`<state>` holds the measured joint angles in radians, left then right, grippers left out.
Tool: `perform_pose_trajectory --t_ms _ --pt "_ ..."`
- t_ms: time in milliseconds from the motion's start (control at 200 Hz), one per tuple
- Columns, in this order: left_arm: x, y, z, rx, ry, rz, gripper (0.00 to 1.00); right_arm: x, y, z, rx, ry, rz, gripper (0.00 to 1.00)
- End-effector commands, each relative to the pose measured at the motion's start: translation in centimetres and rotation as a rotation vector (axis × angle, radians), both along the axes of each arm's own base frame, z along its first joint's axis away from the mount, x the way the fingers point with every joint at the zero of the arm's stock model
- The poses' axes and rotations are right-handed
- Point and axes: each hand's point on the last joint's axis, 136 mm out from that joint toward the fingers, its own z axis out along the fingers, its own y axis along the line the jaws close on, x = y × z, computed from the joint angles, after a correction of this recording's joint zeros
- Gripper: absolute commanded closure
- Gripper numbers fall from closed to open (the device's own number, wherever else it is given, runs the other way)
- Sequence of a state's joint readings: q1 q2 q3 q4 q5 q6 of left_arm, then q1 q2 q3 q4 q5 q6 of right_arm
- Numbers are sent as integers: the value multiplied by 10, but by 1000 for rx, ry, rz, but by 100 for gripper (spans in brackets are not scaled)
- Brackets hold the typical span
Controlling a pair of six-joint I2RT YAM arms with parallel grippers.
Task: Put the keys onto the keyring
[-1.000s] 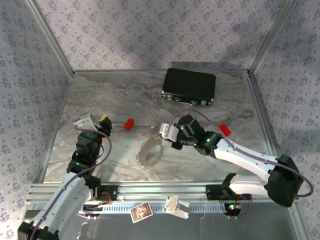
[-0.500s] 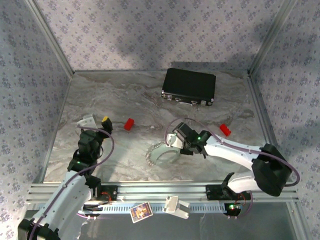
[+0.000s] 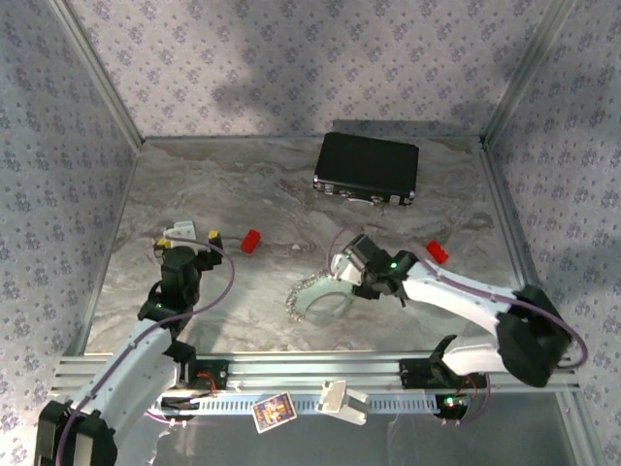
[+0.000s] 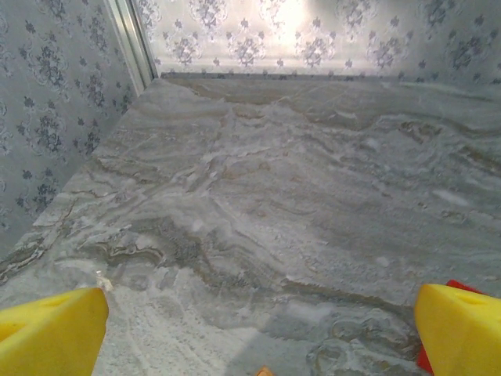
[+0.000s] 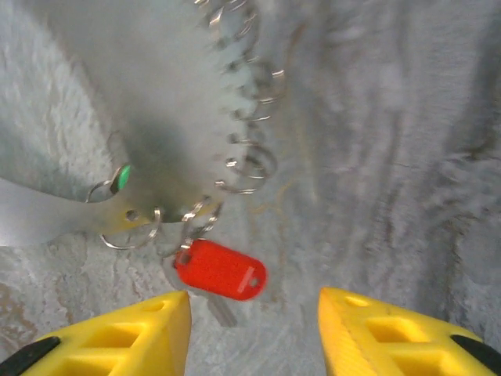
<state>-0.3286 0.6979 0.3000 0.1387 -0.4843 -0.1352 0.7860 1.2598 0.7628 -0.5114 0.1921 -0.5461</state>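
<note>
Right claw (image 5: 252, 304) parted, empty, red key (image 5: 221, 269) lying just ahead, left claw (image 4: 260, 305) spread wide, holding nothing

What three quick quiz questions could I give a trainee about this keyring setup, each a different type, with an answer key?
1. True or false: the right gripper is shut on the red key.
2. Where does the black case sit? A) on the far side of the table; B) beside the left arm's base; C) between the two arm bases.
3. What colour is the other key head by the keyring?
Key: 1 false, its jaws stand open and the red key lies unheld just beyond them. 2 A. 3 green.
</note>
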Motion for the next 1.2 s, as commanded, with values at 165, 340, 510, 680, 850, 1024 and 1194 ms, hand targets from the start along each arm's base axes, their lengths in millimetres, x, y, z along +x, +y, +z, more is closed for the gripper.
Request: perform_pose_trajectory --t_ms 165,340,510,680,850,1024,1194 --pt "22 20 -1 -14 -38 47 0 91 -49 104 587 -395 -463 44" --pt "34 35 -20 -43 -38 69 1 113 -175 84 641 -681 -959 43" --pt "49 37 -36 -68 -41 36 1 113 -192 55 814 -679 -952 43" --pt "69 29 -39 0 -65 -37 2 130 -185 35 774 -653 -887 44" --pt "80 22 -60 3 -63 -101 2 143 -183 7 757 -599 -885 46" --pt "101 28 -75 0 42 -68 0 156 -197 1 719 -576 -986 45" --pt "105 35 -77 -7 78 -30 0 158 -205 -1 730 -545 -1026 43"
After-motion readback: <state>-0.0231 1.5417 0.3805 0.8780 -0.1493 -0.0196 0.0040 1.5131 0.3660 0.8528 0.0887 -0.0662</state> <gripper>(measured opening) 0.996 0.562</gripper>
